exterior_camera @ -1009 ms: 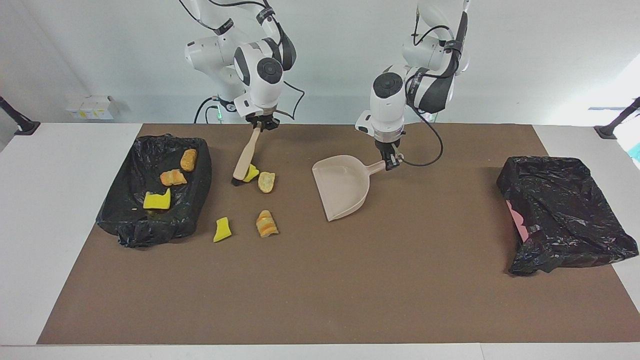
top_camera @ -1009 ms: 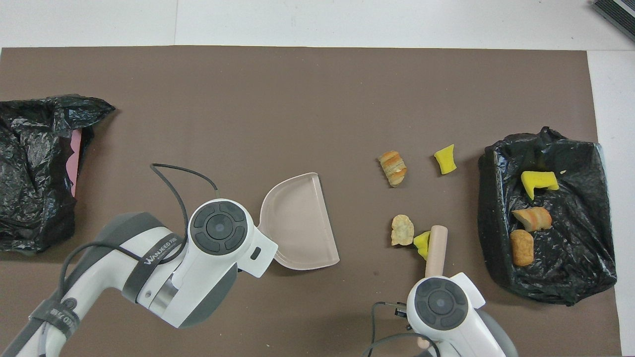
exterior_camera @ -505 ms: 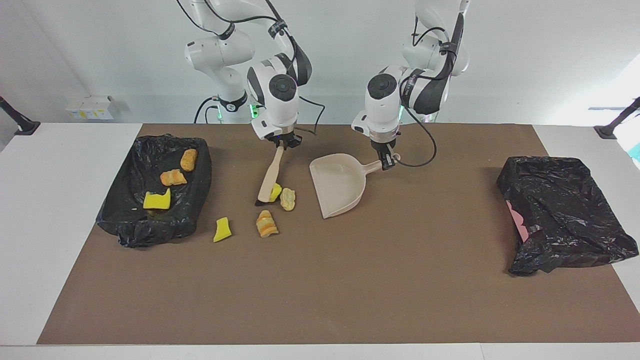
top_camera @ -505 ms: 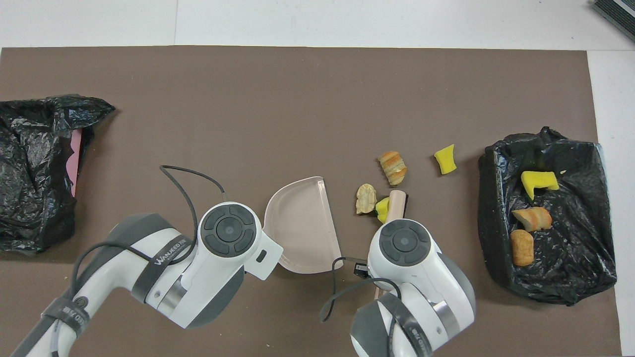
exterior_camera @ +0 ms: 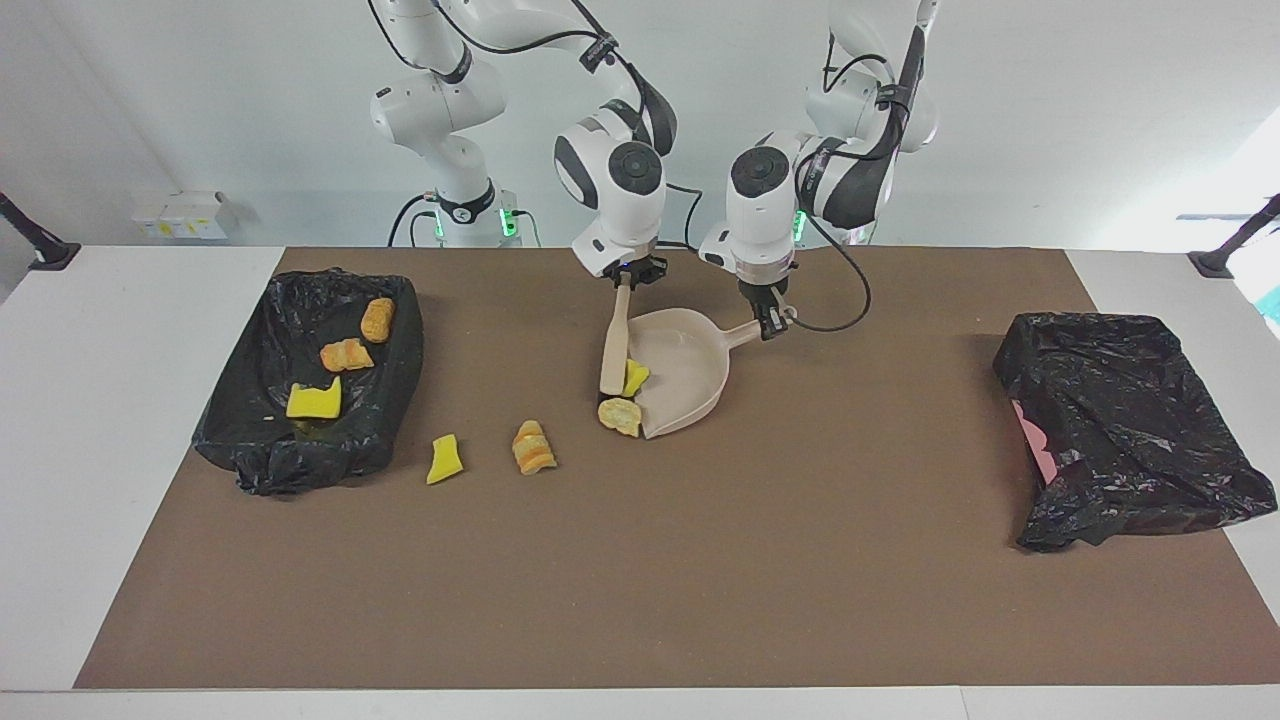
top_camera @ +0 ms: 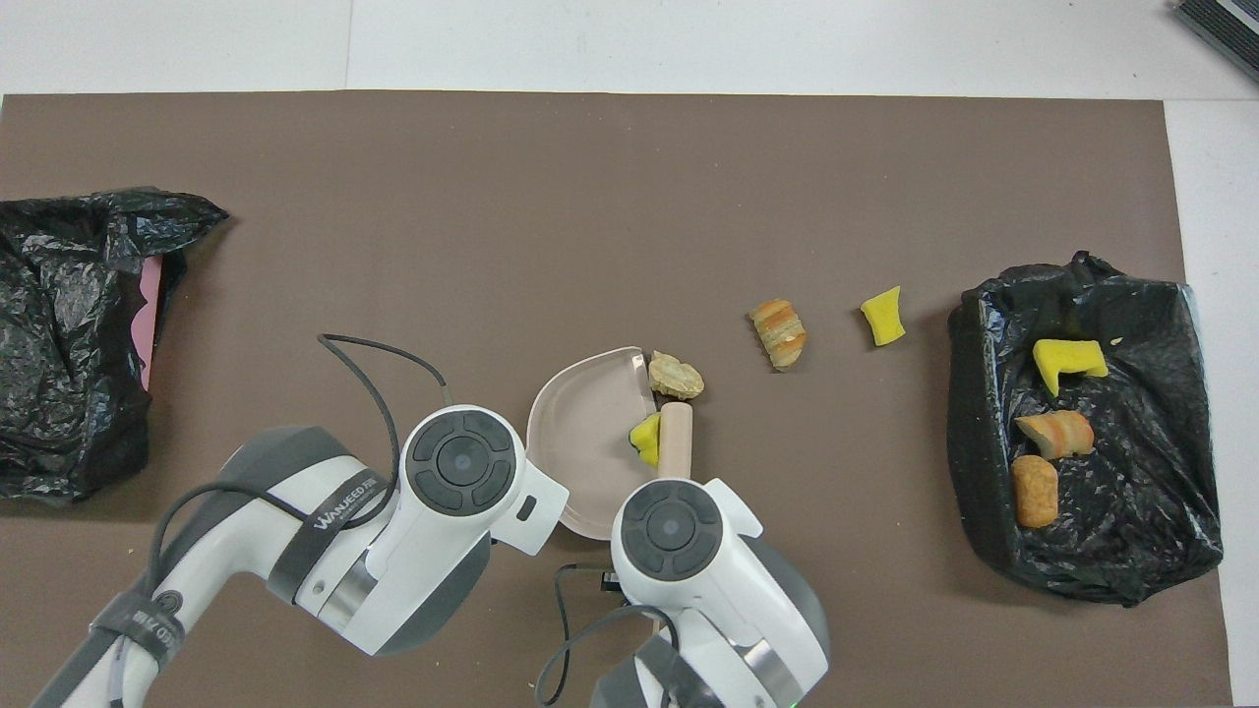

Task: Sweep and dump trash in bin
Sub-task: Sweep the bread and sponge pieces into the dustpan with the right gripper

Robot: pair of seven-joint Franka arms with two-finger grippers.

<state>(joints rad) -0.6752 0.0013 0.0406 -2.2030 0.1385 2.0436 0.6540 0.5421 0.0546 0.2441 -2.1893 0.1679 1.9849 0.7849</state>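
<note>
Trash in three lots. Yellow chunk (exterior_camera: 634, 377) just inside the mouth of the dustpan (exterior_camera: 690, 370), touching the brush (exterior_camera: 613, 345). Tan lump (exterior_camera: 621, 414) at the pan's lip, at the corner farther from the robots, seemingly not yet in. Two loose scraps on the mat, a yellow wedge (exterior_camera: 445, 459) and a bread piece (exterior_camera: 533, 447), between the pan and the lined bin (exterior_camera: 300, 465) at the right arm's end, with three more pieces inside. Second bin (exterior_camera: 1130, 440) at the left arm's end, well apart.

Probably light, all of it: spongy bits soft and springy, crusty bits stiffer and prone to roll or skip off the bristles. Not for pinching; better pushed low across the lip with the brush.

Right gripper (exterior_camera: 627, 275) clamped on the top of the brush handle, over the pan's rim. Left gripper (exterior_camera: 770, 325) closed on the dustpan handle, pan apparently flat on the mat.
</note>
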